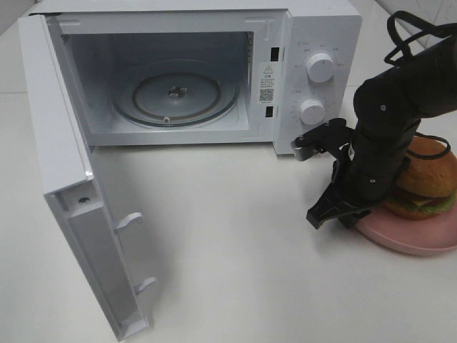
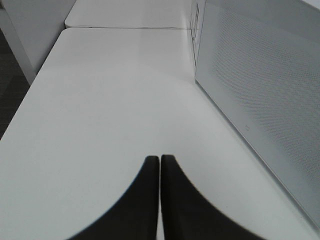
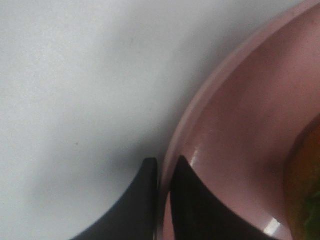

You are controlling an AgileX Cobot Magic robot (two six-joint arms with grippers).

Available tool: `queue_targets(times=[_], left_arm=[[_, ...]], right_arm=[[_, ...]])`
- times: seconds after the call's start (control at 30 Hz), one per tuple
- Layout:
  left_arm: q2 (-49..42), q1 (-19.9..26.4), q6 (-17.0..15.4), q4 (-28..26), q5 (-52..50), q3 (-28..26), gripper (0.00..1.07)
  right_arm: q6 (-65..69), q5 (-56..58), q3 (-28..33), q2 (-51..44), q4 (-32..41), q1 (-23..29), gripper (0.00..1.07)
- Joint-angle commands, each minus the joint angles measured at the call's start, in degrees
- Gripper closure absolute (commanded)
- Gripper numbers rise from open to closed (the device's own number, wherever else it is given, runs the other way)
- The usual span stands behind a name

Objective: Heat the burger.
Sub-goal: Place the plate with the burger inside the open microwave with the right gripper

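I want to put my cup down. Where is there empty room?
Free: the table between the microwave door and the pink plate, and the glass turntable. Crowded: the right edge, where the right tool pinches the plate under the burger.

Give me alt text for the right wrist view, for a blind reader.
The right gripper pinches the rim of a pink plate, one finger either side. The burger shows on the plate, white table alongside.
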Motion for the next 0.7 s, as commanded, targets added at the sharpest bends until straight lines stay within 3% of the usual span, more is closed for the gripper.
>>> queue_targets(times=[0.03, 0.47, 0.7], left_arm=[[-1.0, 0.2, -0.1, -0.1, -0.5, 0.2, 1.06], [-1.0, 0.2, -0.1, -0.1, -0.5, 0.2, 1.06], [-1.0, 0.2, -0.1, -0.1, -0.5, 0.2, 1.06]], right_arm=[[-2.3, 1.0, 0.3, 0.1, 0.6, 0.1, 1.07], [-8.0, 6.9, 0.8, -9.0, -0.7, 0.1, 1.07], [-8.0, 10.3, 0.8, -11.6, -5.0, 4.4, 1.07]])
